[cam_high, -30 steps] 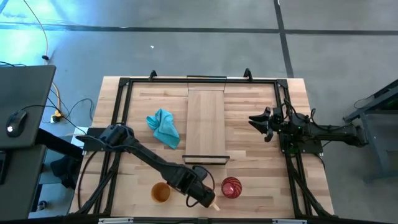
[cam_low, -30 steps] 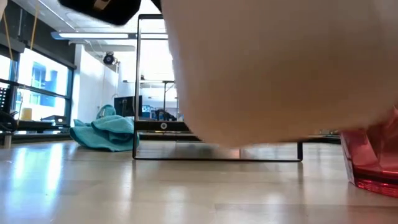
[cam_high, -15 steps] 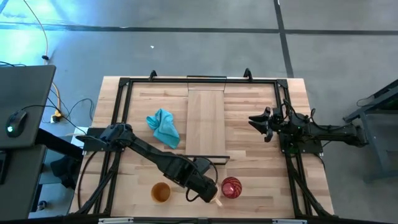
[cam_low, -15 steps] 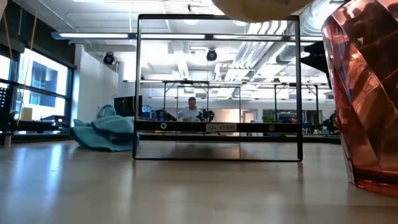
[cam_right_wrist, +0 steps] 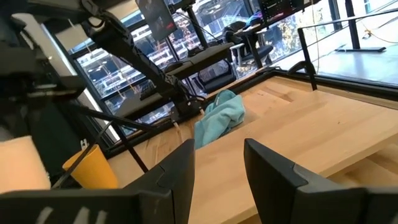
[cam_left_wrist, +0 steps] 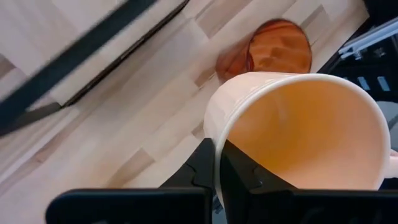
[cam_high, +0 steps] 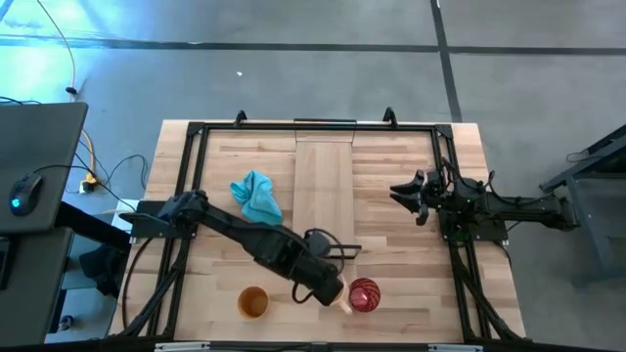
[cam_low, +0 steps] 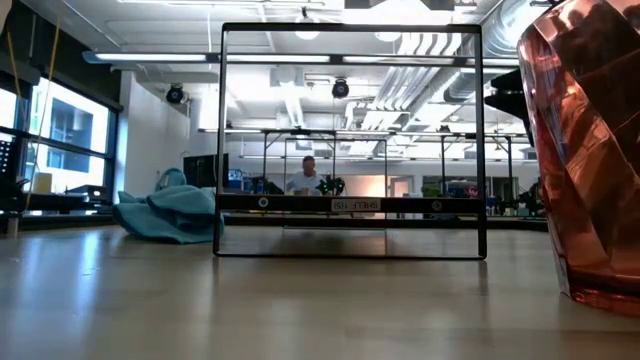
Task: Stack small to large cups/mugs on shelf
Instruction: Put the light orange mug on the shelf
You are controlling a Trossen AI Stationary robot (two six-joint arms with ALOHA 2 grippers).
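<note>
My left gripper [cam_high: 333, 293] is shut on the pale orange mug [cam_left_wrist: 298, 137], held above the table's near edge beside the dark red patterned cup [cam_high: 364, 294]. That red cup stands upright on the table and fills the right of the low view [cam_low: 585, 150]. The amber-brown cup [cam_high: 253, 302] stands to the left of my left arm. The shelf [cam_high: 324, 186] runs from the far edge toward the middle, with a black frame [cam_low: 350, 140] at its near end. My right gripper [cam_right_wrist: 217, 174] hangs open over the table's right side. My left gripper holds the mug by its rim [cam_left_wrist: 217, 140], with the wall pinched between one finger outside [cam_left_wrist: 202, 165] and one finger inside [cam_left_wrist: 242, 171]. The mug is lifted clear of the table and tilted, its mouth turned toward the wrist camera. The red cup [cam_left_wrist: 280, 53] lies beneath it.
A crumpled teal cloth [cam_high: 256, 198] lies left of the shelf. A black frame runs around the tabletop [cam_high: 196, 176]. Bare wood shows between the shelf and my right arm [cam_high: 489, 207].
My left gripper has risen with the mug and moved a little toward the far edge and the shelf's near end. The mug, which filled the low view a second ago, has climbed out of that view's top. The red cup has stayed in place.
</note>
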